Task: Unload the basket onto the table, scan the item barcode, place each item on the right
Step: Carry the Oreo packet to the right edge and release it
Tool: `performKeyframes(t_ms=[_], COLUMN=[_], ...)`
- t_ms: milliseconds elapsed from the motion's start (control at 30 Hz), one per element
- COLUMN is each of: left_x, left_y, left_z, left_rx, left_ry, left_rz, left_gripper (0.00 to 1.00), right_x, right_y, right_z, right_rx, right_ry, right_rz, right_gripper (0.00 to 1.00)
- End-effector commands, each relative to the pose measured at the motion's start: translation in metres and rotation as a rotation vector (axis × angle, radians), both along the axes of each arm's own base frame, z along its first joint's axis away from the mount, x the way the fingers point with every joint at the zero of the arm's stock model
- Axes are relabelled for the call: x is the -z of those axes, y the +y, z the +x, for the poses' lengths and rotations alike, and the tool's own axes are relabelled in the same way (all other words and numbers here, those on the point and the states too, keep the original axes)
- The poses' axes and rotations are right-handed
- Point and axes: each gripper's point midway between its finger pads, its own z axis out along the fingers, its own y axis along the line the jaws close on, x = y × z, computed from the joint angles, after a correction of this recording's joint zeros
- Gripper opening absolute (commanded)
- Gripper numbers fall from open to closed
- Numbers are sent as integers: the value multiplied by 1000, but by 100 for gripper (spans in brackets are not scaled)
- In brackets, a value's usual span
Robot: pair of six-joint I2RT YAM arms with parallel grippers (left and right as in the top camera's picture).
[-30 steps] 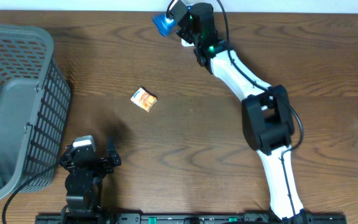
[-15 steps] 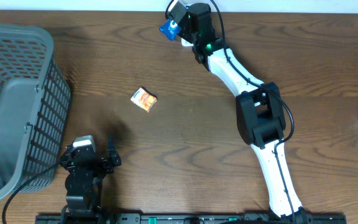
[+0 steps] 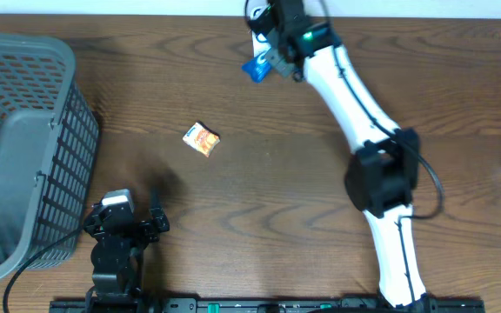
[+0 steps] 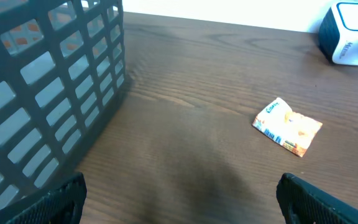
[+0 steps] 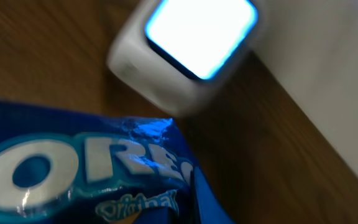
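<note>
Overhead, going left to right: a grey basket point(image 3: 20, 148) fills the bench's left edge, the left hand point(image 3: 124, 228) rests near the front with its fingers spread wide and nothing between them, and a small orange snack packet point(image 3: 202, 139) lies alone mid-bench. Farther right, at the back edge, the right hand point(image 3: 268, 54) is clamped shut on a blue cookie packet point(image 3: 255, 68), which hangs just left of and below the wrist. From the right wrist the packet point(image 5: 86, 168) sits directly beneath the white scanner point(image 5: 188, 53), whose lit window faces the camera; the packet's long side runs across the view, so the right arm is plainly the nearer one
</note>
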Motion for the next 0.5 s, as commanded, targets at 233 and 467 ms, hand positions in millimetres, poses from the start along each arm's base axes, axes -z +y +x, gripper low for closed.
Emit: performKeyframes(t_ms=[233,467], left_x=[12,12], left_y=[-1,-1], left_z=[-2,-2], left_rx=[2,2], left_ry=[37,37], left_rz=[-7,-7], left_gripper=[98,98], right_x=[-88,-49], right_y=[-219,-375], right_z=[-76,-100], right_rx=[780,1158], right_ry=[82,97], right_rz=[33,62], right_gripper=[1,1])
